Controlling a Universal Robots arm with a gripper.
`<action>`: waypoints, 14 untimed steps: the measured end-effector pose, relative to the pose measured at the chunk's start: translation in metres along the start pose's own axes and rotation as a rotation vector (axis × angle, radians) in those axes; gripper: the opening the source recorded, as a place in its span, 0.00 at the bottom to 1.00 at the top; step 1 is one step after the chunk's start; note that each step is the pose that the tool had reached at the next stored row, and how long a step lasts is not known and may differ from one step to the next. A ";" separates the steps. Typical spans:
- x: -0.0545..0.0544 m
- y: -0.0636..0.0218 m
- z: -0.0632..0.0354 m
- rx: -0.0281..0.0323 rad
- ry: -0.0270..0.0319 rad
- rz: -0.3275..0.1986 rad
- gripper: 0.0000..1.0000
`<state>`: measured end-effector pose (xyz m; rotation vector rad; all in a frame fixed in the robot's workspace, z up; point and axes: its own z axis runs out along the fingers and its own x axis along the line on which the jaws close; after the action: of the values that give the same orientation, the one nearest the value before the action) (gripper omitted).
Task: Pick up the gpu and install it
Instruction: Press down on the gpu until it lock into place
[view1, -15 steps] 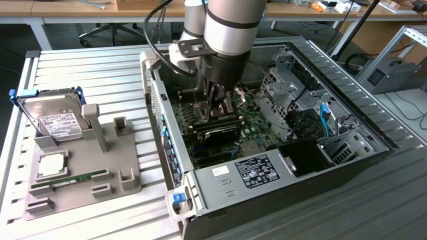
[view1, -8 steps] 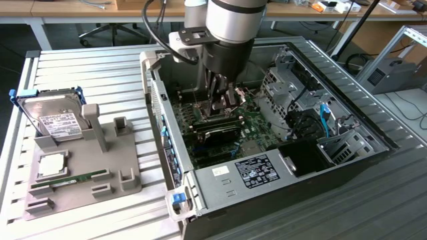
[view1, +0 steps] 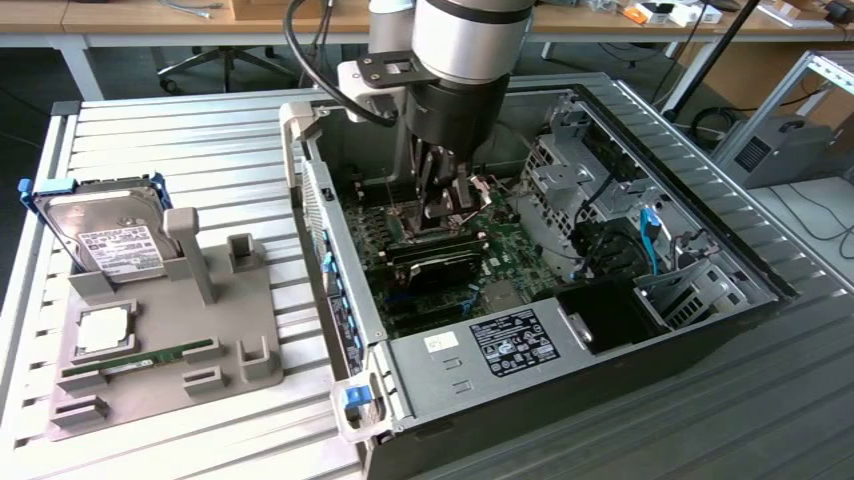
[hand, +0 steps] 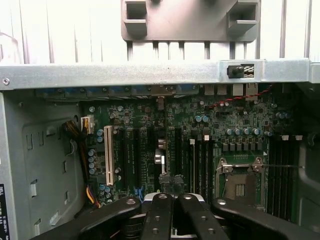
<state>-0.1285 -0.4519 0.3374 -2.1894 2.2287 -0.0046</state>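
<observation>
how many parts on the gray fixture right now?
3: hard drive upright at far end, square chip flat in the middle, green RAM stick nearest the camera. Posts could hide more.

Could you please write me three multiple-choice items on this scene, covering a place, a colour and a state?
1. Where is the hard drive?
A. Inside the case
B. On the grey stand, at the exterior view's left of the case
C. On the floor

2. What colour is the long slot beside the black ones on the motherboard?
A. Red
B. Yellow
C. White

3. How is the hand?
A. Shut, over the motherboard inside the case
B. Wide open, outside the case
C. Shut on the hard drive

Answers:
1 B: the hard drive stands upright on the stand, apart from the case.
2 C: the slot is white against the green motherboard.
3 A: the hand has its fingers drawn together above the board.
</observation>
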 end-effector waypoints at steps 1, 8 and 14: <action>0.000 0.0000 0.0000 0.0000 0.0000 0.000 0.11; 0.000 -0.0042 0.0000 -0.0001 0.0001 0.000 0.11; 0.000 -0.0173 0.0003 0.0000 0.0000 0.000 0.11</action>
<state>-0.1112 -0.4519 0.3374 -2.1893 2.2288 -0.0046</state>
